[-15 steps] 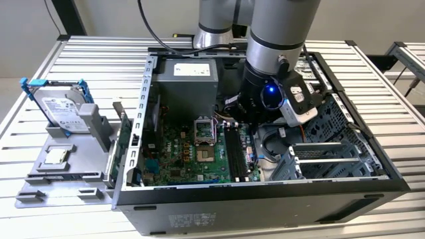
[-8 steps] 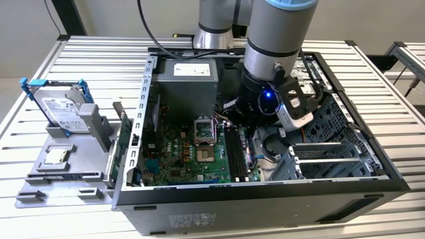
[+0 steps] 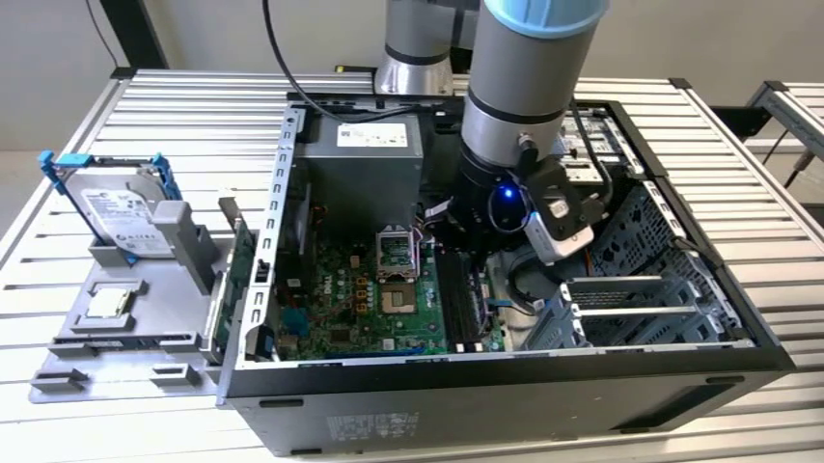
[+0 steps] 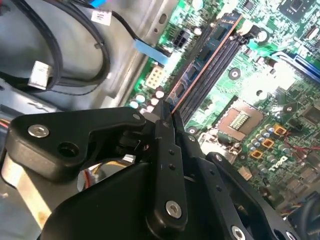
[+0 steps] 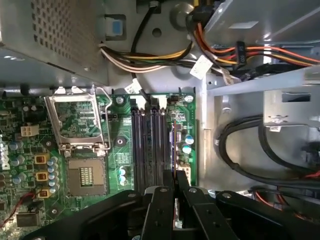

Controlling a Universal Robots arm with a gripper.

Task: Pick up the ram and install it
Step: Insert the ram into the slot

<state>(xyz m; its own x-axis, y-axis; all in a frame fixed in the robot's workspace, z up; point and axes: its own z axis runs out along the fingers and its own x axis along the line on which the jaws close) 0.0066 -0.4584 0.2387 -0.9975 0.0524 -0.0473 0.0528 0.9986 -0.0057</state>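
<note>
Black gripper [image 4: 167, 112] links fill the near part of both wrist views, and its two fingers [image 5: 162, 200] are closed on the ram [image 4: 200, 67]. In the second wrist view the ram is a long, thin stick seen almost on its edge, with a coppery upper edge and a dark bluish face with dark chips. It stands upright along the black memory slots [image 5: 150, 145] of the motherboard [image 5: 85, 135], at the slot on the side away from the socket; I cannot tell if it is fully seated. In the first wrist view only its end [image 5: 176, 205] shows between the fingers.

Beside the slots lies the open processor socket [image 5: 86, 175], with its metal frame [image 5: 77, 117] lifted up. All this sits in the open computer case [image 3: 503, 395], which lies on its side on a slatted metal table [image 3: 168, 106]. Inside the case are also a grey power supply [image 3: 361, 159] with bundled orange, yellow and black cables [image 5: 165, 55], and a perforated drive cage [image 3: 657, 289] at the exterior view's right.

Outside the case, near the table edge at the exterior view's left, a grey tray [image 3: 123, 333] carries a hard drive [image 3: 123, 212] in a blue bracket, standing tilted.
</note>
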